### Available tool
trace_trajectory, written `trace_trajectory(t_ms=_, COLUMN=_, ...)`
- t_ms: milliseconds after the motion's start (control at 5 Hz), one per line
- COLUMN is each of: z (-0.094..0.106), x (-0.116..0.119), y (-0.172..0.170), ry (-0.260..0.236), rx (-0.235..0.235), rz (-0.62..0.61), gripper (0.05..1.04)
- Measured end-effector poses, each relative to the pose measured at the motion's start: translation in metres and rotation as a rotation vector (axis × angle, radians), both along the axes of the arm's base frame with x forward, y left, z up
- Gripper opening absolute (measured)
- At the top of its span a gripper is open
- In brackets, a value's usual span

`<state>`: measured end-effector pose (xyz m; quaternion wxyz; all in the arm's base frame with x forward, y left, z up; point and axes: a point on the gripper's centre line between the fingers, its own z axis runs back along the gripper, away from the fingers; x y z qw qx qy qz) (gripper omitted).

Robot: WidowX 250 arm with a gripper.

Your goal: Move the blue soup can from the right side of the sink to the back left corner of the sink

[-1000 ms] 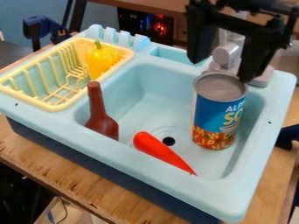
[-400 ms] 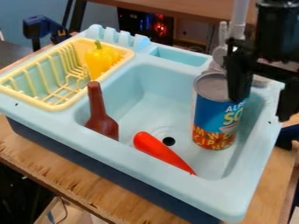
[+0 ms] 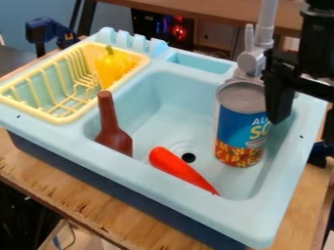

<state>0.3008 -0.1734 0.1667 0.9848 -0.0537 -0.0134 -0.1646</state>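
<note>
Jaws apart, you have gripper [image 3: 303, 130] over right side of sink [image 3: 170, 188], one jaw overlapping can's edge in view; can't tell if touching. Blue can [image 3: 241, 132] stands upright in basin, faucet [image 3: 252, 63] just behind. Left of can, red pointed toy [image 3: 179, 167] lies near drain [image 3: 188, 157]. Farther left, brown bottle [image 3: 112, 129], neck up. Yellow pepper [image 3: 111, 67] sits in yellow rack [image 3: 62, 120]. Wooden bench [image 3: 58, 193] carries sink.
</note>
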Motion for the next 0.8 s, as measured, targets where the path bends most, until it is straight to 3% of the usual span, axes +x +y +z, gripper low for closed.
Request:
trace_trajectory(t_ms=200, z=-0.001, x=0.004, y=-0.003, ry=-0.024, rx=-0.028, rz=-0.01, gripper=1.001)
trace_trajectory(t_ms=800, z=-0.021, x=0.013, y=0.001, ry=-0.046, rx=-0.169, rz=0.04, gripper=1.001)
